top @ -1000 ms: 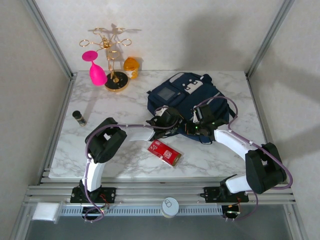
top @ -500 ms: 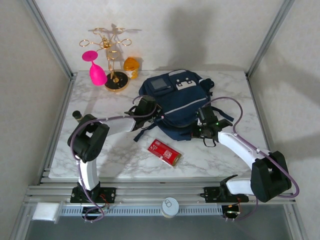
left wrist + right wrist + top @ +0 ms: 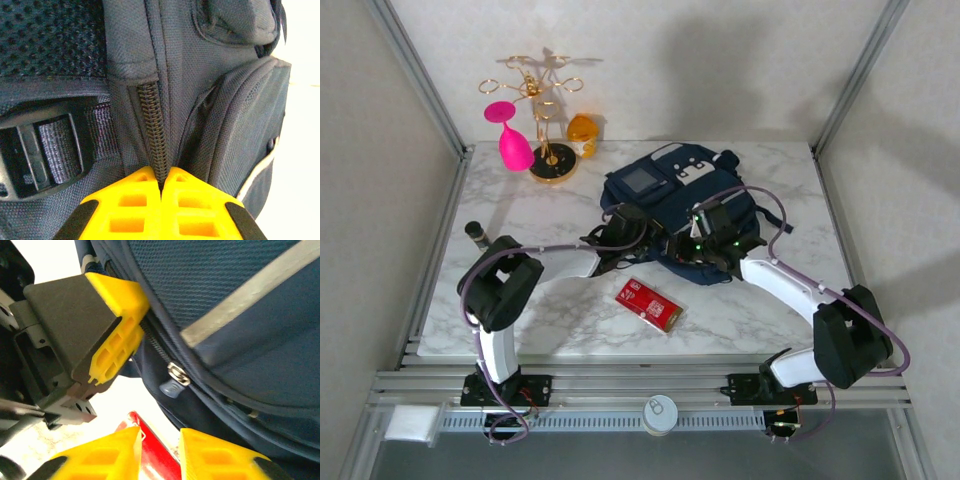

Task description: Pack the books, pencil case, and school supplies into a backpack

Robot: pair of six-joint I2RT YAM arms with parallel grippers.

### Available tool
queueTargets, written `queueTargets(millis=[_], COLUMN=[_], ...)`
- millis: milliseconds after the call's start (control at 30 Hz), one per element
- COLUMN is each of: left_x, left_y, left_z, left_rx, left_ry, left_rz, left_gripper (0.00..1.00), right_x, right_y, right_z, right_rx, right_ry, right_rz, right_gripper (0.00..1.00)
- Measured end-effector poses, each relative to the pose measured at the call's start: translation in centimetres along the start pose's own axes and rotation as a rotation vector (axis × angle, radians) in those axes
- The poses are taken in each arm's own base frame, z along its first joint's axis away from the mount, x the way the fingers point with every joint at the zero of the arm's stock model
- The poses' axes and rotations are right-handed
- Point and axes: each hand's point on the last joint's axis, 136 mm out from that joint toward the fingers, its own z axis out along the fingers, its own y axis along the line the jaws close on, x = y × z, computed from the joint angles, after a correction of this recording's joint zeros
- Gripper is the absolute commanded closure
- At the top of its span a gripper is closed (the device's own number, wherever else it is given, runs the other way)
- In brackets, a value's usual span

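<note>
The backpack [image 3: 680,190] lies flat on the far half of the worktop [image 3: 570,325], its pocketed front up, with both arms reaching in to its near edge. The left tool [image 3: 161,175] is fully closed. Its yellow fingers are pressed together on the end of the zip [image 3: 152,125], pinching the fabric where the teeth run down between the main body and a front pocket, just right of a strap buckle [image 3: 45,150]. That grip looks like an anchor: holding the bag taut at one end of the zip keeps the soft cloth from bunching and trailing along when the slider is pulled. The right tool [image 3: 160,447] hangs just beside the same seam with its fingers slightly apart and nothing between them. The small grey zip pull [image 3: 172,382] dangles a little beyond its tips, below the pale stripe [image 3: 250,295]. It seems placed to take that pull and draw it away from the anchored end, which would need the tips to come up and close on a small, loose tab that can swing aside. The flat red box [image 3: 648,305] lies on the bare worktop just in front of the bag, between the two arms. It is within easy reach but not yet packed, so the bag probably has to be opened first.
</note>
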Motion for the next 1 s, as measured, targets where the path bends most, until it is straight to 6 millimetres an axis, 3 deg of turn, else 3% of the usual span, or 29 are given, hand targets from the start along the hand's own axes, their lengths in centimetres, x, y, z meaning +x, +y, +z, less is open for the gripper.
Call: queueTargets(millis=[200,533,767,1000], left_x=[2.1,2.6,2.8,2.9], left_y=[-0.7,-0.5,-0.7,-1.0], left_z=[0.2,0.5,0.5,0.7], left_rx=[0.031,0.025,0.029,0.033], left_ry=[0.045,0.055,0.059,0.06], left_rz=[-0.028,-0.038,-0.036,-0.036], left_gripper=[1.0,1.0,1.0,1.0], right_x=[1.7,1.3,1.6,1.1], right_y=[-2.5,-3.6,-4.3,-4.7], right_z=[1.2,2.1,3.0,3.3], right_rx=[0.051,0.04,0.023,-0.036], right_ry=[-0.008,-0.103,-0.143,-0.202], right_rz=[0.071,0.058,0.005,-0.02], right_gripper=[0.66,0.51,0.47,0.52])
